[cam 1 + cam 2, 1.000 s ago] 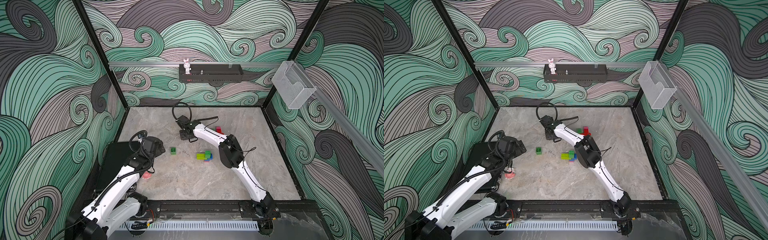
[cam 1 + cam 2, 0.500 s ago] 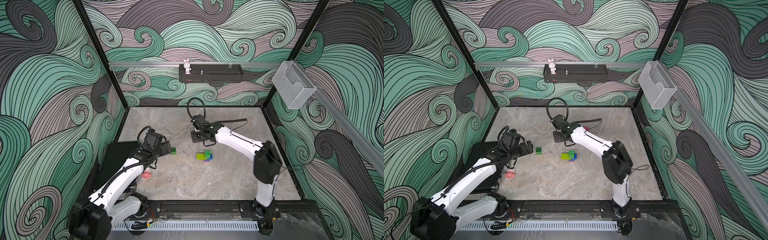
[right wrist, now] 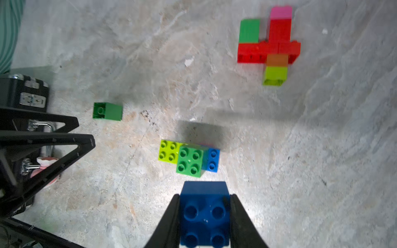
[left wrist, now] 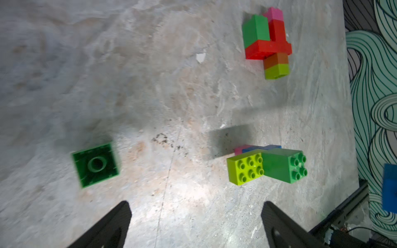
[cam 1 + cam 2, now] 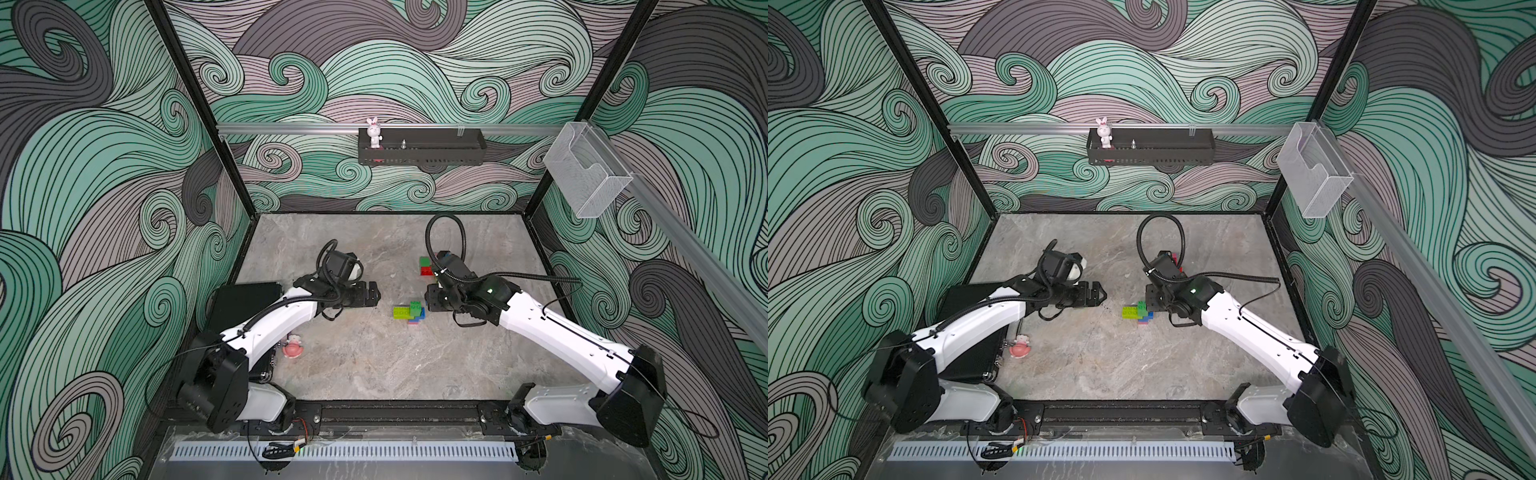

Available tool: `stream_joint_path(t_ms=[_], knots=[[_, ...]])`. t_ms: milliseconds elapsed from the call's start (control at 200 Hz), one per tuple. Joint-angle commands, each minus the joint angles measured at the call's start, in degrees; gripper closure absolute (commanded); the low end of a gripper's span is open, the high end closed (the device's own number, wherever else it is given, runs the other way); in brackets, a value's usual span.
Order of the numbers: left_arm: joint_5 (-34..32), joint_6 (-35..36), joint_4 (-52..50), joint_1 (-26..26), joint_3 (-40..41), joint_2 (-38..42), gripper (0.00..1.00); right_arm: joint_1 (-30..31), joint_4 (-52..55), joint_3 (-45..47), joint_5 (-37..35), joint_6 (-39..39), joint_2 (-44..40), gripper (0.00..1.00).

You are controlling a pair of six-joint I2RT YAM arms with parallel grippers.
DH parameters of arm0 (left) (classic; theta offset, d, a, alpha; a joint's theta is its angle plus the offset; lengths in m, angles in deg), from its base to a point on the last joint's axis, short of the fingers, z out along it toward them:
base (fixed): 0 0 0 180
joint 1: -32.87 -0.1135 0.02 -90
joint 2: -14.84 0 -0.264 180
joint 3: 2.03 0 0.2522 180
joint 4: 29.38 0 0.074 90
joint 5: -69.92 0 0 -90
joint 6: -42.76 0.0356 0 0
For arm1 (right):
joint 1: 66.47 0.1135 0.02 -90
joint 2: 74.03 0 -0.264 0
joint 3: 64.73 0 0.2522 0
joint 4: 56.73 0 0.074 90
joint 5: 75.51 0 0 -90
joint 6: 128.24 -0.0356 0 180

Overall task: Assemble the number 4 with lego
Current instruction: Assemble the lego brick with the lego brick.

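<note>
Blue brick (image 3: 204,214) pinched in right gripper (image 3: 204,195), jaws snug against its sides, just short of lime-green-blue cluster (image 3: 189,158) mid-table. Left gripper (image 4: 195,206) spread wide, nothing held, facing cluster across bare marble tabletop (image 5: 374,365). Loose dark green brick (image 4: 95,164) upside down nearby. Four-shaped assembly (image 3: 270,45) of red, green, pink bricks flat, farther back. Black case (image 5: 243,303), pink figurine (image 5: 293,349) at left edge; broad bare marble toward front edge.

Right arm (image 5: 552,328) hides most of the red lego figure (image 5: 425,271) in both top views; dark green brick (image 4: 95,165) blurred
</note>
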Motion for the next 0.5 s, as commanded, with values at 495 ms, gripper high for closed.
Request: stream_joint_path(t_ms=[495], knots=[[-4.7, -3.9, -6.3, 1.5, -14.2, -20.0, 0.02, 3.5, 0.0, -6.5, -3.1, -4.4, 12.3, 0.77]])
